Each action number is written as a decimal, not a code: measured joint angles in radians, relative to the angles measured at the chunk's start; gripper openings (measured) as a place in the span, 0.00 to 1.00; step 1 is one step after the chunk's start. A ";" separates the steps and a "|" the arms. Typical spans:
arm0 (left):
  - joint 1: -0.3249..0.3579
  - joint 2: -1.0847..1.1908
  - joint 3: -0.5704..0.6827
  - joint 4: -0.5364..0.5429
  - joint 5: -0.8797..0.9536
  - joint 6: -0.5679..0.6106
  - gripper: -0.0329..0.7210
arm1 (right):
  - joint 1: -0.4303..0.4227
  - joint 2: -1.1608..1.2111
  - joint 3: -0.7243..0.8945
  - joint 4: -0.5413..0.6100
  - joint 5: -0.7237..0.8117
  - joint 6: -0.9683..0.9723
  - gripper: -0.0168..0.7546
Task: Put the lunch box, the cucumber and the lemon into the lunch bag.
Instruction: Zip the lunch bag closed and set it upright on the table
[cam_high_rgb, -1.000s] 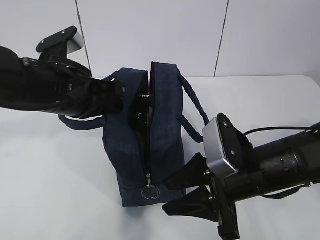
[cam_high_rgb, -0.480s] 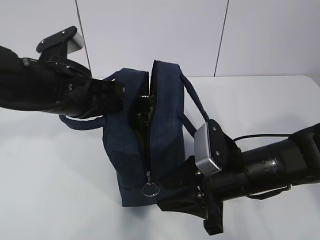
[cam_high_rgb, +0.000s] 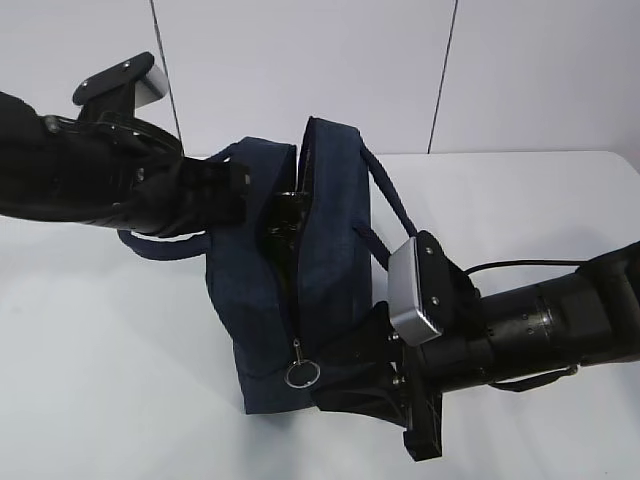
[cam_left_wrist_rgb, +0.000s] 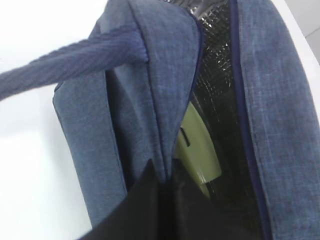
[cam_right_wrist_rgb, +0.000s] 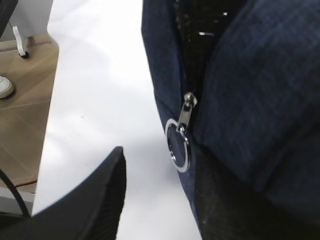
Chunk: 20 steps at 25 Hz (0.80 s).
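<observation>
my left gripper (cam_left_wrist_rgb: 160, 200) pinches the lunch bag (cam_high_rgb: 300, 270) rim, lunch box (cam_left_wrist_rgb: 200, 150) inside; my right gripper (cam_right_wrist_rgb: 160, 200) stands spread beside the ring pull (cam_right_wrist_rgb: 178, 145).

Lunch bag standing upright, zipper partly open, lunch box inside.
The large dark navy fabric lunch bag (cam_high_rgb: 300, 270) stands on its base with two loop handles and a metal ring zipper pull (cam_right_wrist_rgb: 178, 145) hanging near its lower end. Its dark foil-lined opening shows the pale sage-green lid of the lunch box (cam_left_wrist_rgb: 200, 147), tilted inside.
</observation>
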 joint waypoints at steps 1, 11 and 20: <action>0.000 0.000 0.000 0.000 0.000 0.000 0.04 | 0.000 0.000 0.000 0.000 0.002 0.000 0.45; 0.000 0.000 0.000 0.000 0.000 0.000 0.04 | 0.000 0.000 0.000 -0.033 0.010 0.019 0.45; 0.000 0.000 0.000 0.000 0.000 0.000 0.04 | 0.024 0.000 -0.009 -0.011 0.001 0.021 0.45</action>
